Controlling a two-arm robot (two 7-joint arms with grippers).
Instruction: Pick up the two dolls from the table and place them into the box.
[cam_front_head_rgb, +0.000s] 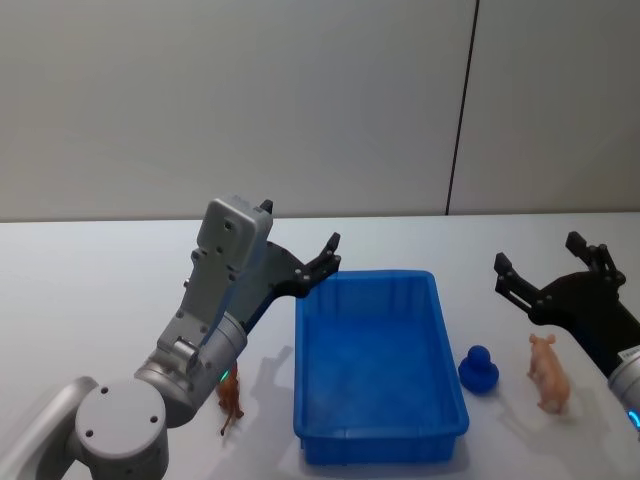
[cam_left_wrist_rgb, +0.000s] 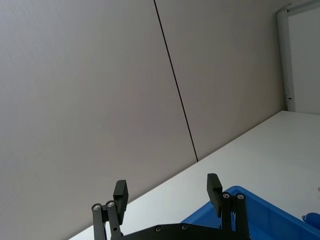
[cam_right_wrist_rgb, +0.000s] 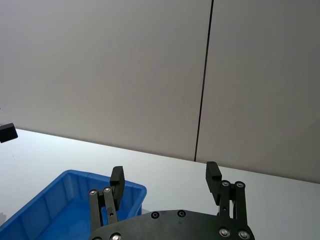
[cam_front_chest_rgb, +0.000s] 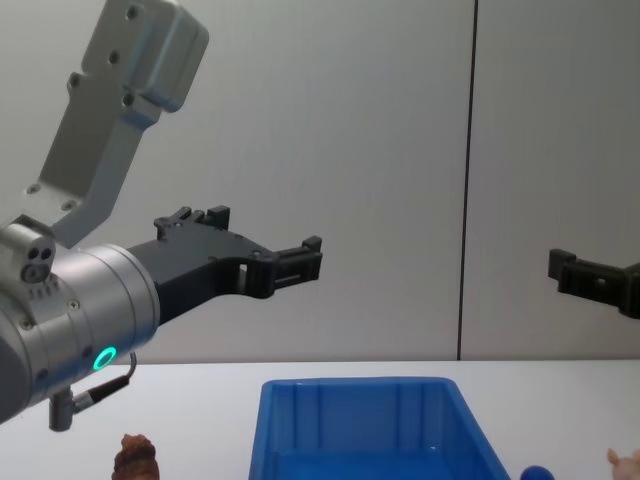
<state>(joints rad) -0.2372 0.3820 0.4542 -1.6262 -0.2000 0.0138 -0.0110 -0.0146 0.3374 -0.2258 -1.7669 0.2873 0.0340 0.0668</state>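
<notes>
Spread wide and holding nothing, the jaws of the left gripper (cam_left_wrist_rgb: 167, 187) hang high in the air over the far left corner of the blue box (cam_front_head_rgb: 385, 445). The right gripper (cam_right_wrist_rgb: 165, 173) has its jaws spread too. It is up above the table (cam_front_head_rgb: 100, 300), off to the right of the box.

The brown animal doll (cam_front_head_rgb: 231, 398) stands on the table just beside the left wall of the box, near the front. It is low down under the left arm, closer to the robot than the jaws are. The pink pig doll (cam_front_head_rgb: 549, 373) stands on the table to the right of the box, below the right gripper and closer to the robot. A small blue toy (cam_front_head_rgb: 478, 370) sits between the pig and the box, near both.

I think neither doll is picked up yet, so the job is only starting. To do it well, each gripper should come back and down with its jaws open, one jaw on each side of the doll's tummy, then close softly. The right one should keep away from the blue toy. Then it should lift the doll higher than the wall and let go over the middle of the box.

The box has nothing in it, only its bare blue floor.
</notes>
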